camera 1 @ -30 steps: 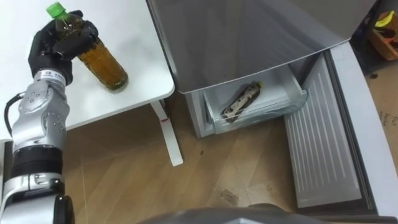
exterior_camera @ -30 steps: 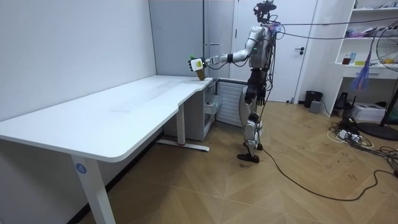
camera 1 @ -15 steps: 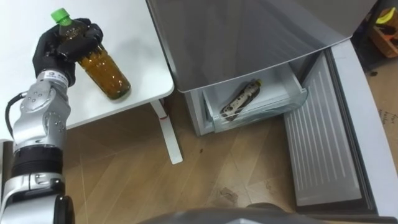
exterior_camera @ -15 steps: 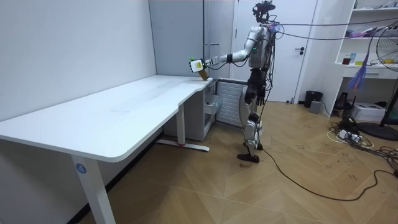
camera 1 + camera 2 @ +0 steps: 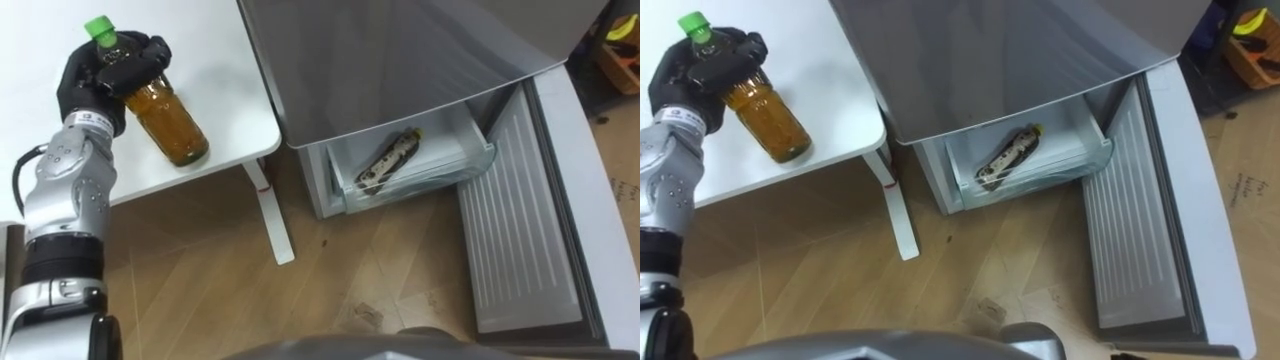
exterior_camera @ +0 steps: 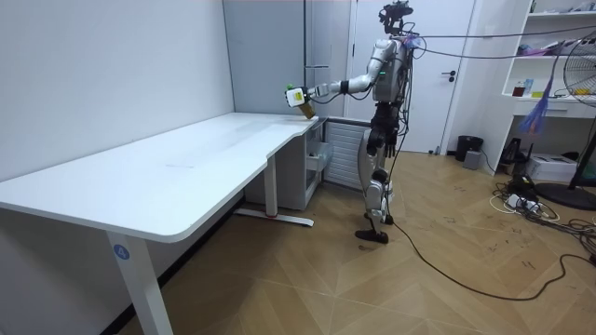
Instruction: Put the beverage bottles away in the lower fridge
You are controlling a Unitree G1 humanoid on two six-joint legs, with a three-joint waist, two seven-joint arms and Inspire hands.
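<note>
Two drinks: one tea bottle point(image 5: 170, 125) in your left hand point(image 5: 105, 72), and another bottle point(image 5: 385, 163) lying on its side in the open lower drawer point(image 5: 445, 160), well off to the right of the fingers.
Fingers: curled tight round the tea bottle's shoulder and upper body, just under the green cap point(image 5: 99, 27), which pokes out above them. Nothing is wrapped round the lower body.
Bottle attitude: tilted, with the base down and to the right of the fingers, on the corner of the bench point(image 5: 235, 90). In the room view it looks still down on the bench, but I wouldn't swear to it.
Where you stand: by the bench corner, facing the fridge point(image 5: 400, 50), left arm stretched out over the bench.
Step, my guess: you're still at the pick, closing the grip, before the carry from bench to fridge.
Next move: finish the grip and lift, swing the arm right past the bench edge, then get low, since the drawer sits well below the fingers. You'll probably need to bend.
Landing spot: the free part of the drawer beside the lying bottle. The fridge door point(image 5: 520, 230) stands wide open on the right, out of your way.
Watch out: it's a hold round the shoulder and upper body with a heavy base below, so go easy on the swing.
</note>
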